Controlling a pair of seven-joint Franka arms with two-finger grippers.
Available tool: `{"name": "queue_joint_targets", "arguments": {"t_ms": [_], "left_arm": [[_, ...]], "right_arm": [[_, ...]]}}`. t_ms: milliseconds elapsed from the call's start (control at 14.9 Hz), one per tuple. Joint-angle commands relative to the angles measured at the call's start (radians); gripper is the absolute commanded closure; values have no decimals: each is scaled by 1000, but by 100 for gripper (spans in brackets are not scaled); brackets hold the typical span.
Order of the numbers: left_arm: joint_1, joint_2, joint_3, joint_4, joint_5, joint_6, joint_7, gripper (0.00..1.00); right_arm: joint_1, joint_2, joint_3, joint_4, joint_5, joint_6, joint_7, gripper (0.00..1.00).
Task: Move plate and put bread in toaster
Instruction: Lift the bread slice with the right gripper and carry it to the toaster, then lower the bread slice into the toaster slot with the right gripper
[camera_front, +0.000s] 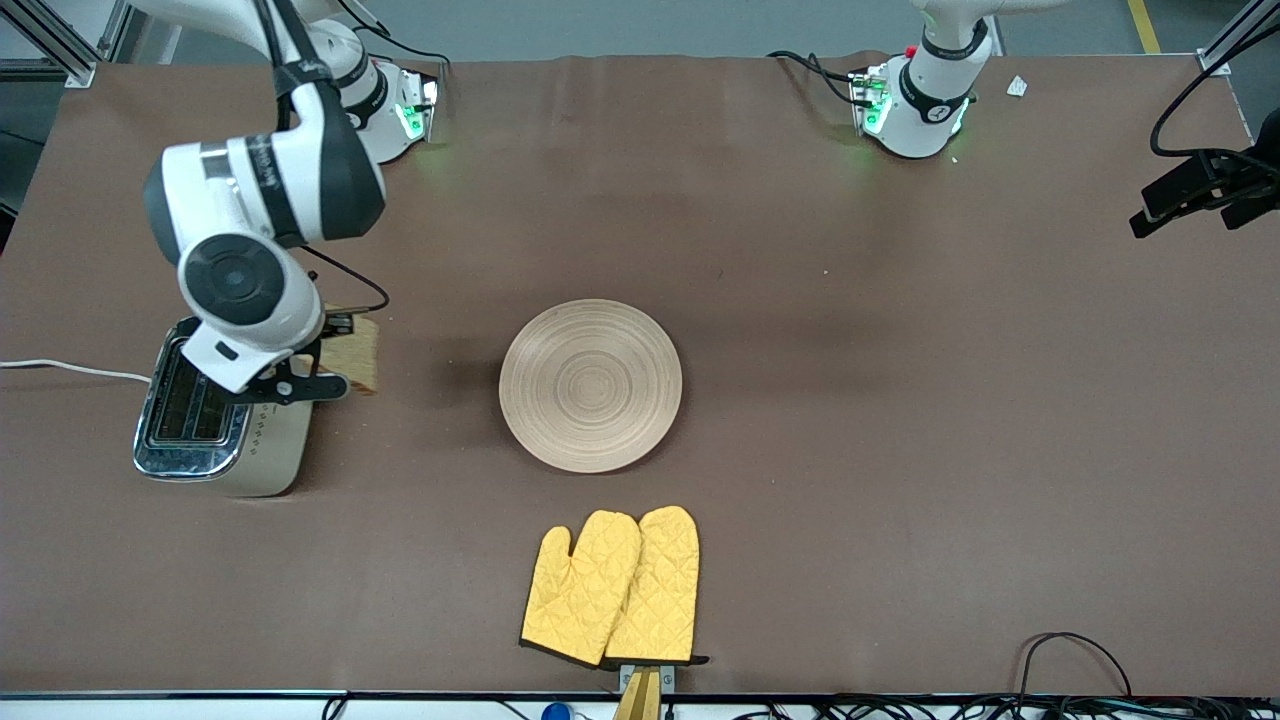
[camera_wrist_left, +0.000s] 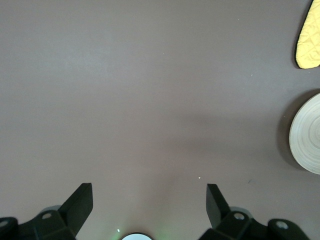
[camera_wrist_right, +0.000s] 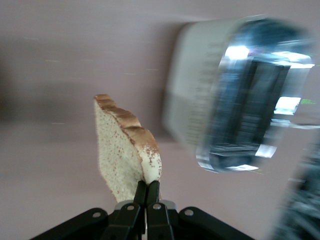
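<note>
Right gripper (camera_wrist_right: 146, 200) in the air beside the toaster (camera_front: 215, 425), at the right arm's end of the table, fingers pressed together on one edge of the bread (camera_wrist_right: 125, 152). Slice held on edge, flat faces upright, crust edge uppermost, hanging just beside the toaster's side facing the table's middle, not yet over the slots. Toaster upright with chrome top and both slots facing up, long axis running from nearer the front camera to farther from it, slots along that same line; white cord (camera_front: 70, 370) trailing off toward the table's edge at the right arm's end.

Plate (camera_front: 590, 385) flat on the table's middle, bare, well apart from the toaster. Pair of yellow oven mitts (camera_front: 612, 588) nearer the front camera than the plate, fingertips pointing toward it.

Left gripper (camera_wrist_left: 149, 202) waiting over bare table (camera_front: 900, 400) near the left arm's base, fingers spread wide, holding nothing
</note>
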Motion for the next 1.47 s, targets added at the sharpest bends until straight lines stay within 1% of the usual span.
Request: {"name": "queue_joint_targets", "arguments": {"t_ms": [0, 67, 201, 469, 670, 804, 871, 1071, 1406], "left_arm": [[-9, -6, -10, 9, 47, -12, 12, 0], [-7, -6, -28, 9, 58, -12, 12, 0], [-1, -6, -62, 9, 104, -6, 15, 0], [-1, -14, -80, -3, 96, -3, 18, 0], [-1, -12, -86, -5, 90, 0, 40, 0], [8, -8, -88, -6, 70, 0, 101, 0], [10, -5, -86, -5, 67, 0, 130, 0], [10, -1, -83, -3, 66, 17, 124, 0], [10, 17, -80, 6, 59, 17, 132, 0]], "right_arm": [[85, -7, 4, 11, -275, -112, 65, 100], [101, -7, 4, 8, -341, -142, 88, 100], [96, -7, 1, -1, -392, -148, 130, 100], [52, 4, -2, -7, -490, -125, 165, 100], [-9, 18, -2, -7, -490, -88, 167, 100], [-45, 38, -2, -7, -487, -68, 168, 100], [-52, 52, -2, -7, -483, -59, 177, 100], [-62, 93, -2, -7, -478, -33, 222, 100], [-88, 124, 0, -7, -475, -1, 225, 100]]}}
